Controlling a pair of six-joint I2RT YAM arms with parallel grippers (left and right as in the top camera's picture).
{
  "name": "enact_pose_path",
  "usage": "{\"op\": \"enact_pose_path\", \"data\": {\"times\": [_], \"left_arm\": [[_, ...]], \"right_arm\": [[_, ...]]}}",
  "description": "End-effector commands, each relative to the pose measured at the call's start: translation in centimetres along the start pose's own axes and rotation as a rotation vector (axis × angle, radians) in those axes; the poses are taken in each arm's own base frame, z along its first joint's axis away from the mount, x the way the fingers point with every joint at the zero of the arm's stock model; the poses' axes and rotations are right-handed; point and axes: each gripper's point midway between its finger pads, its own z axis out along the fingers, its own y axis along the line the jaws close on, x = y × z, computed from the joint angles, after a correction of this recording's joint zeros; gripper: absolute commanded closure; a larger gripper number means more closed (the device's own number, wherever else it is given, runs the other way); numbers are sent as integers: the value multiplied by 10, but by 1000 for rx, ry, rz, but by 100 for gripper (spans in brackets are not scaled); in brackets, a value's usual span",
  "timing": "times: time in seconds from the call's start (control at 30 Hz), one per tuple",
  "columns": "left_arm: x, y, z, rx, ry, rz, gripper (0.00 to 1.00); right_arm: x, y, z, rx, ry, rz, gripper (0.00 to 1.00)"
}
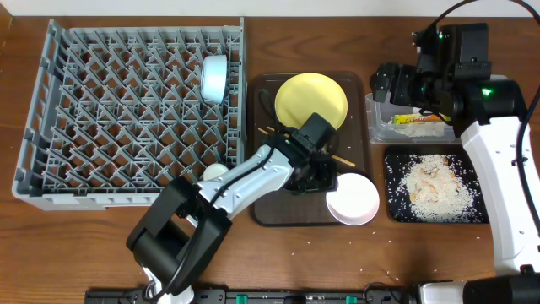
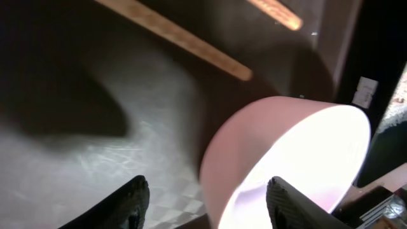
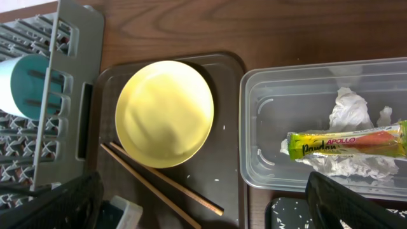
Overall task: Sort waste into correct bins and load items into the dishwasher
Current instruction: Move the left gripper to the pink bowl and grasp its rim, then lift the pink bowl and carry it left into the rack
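Crockery was split between the large grey plastic dish rack with its grid of upright pegs [image 1: 126,118] and the dark brown serving tray [image 1: 270,203] just beside it on the wooden tabletop [image 1: 337,34]. In the rack, the light blue bowl [image 1: 213,78] lay on its side among the pegs near the right wall. The small white cup [image 1: 214,171] sat near the rack's lower right corner.

On the brown tray, the round yellow plate [image 1: 310,100] lay flat at the far end. The pair of thin wooden chopsticks [image 3: 159,184] lay slantwise just below it. The white bowl [image 1: 354,201] sat at the tray's near right corner, overhanging the edge.

The left claw [image 2: 206,187] was low over the tray at that bowl. Its fingers were spread, with the bowl's pale wall between them and a gap showing between the left finger and the wall.

The right claw [image 3: 203,191] hung above the gap between the tray and the clear rectangular plastic container [image 3: 248,127], spread wide with nothing between its fingers. Inside the container lay the green-and-yellow crinkled snack wrapper [image 3: 346,143] on crumpled white paper [image 3: 350,108]. Just below the container, the shallow black rectangular tray [image 1: 395,207] held a heap of white rice-like scraps [image 1: 434,187]. A few loose grains [image 1: 371,274] were scattered on the tabletop near the front edge.
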Motion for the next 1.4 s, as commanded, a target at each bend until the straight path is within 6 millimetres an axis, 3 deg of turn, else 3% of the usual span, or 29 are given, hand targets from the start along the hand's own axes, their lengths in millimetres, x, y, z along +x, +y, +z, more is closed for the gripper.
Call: {"op": "enact_pose_path", "data": {"times": [0.0,0.3,0.5,0.63,0.83,0.97,1.1,1.2,1.37], "left_arm": [[-9,0,2,-23,-25,15,46],[-8,-14,21,-114,87,120,51],[-11,-11,26,-146,132,97,76],[-12,-12,24,-142,127,96,87],[-17,-15,14,-128,107,96,93],[-26,-24,-13,-108,44,147,93],[-45,-18,-56,-201,-117,171,93],[-58,-1,-94,-333,-252,194,93],[-76,46,-162,-667,-460,193,93]], "right_arm": [[-3,4,-1,-5,-8,-13,1],[-3,3,-1,-4,-8,-12,1],[-3,3,-1,-4,-8,-12,1],[-3,3,-1,-4,-8,-12,1],[-3,3,-1,-4,-8,-12,1],[-3,3,-1,-4,-8,-12,1],[-2,4,-1,-4,-8,-12,1],[-3,3,-1,-4,-8,-12,1],[-3,3,-1,-4,-8,-12,1]]}}
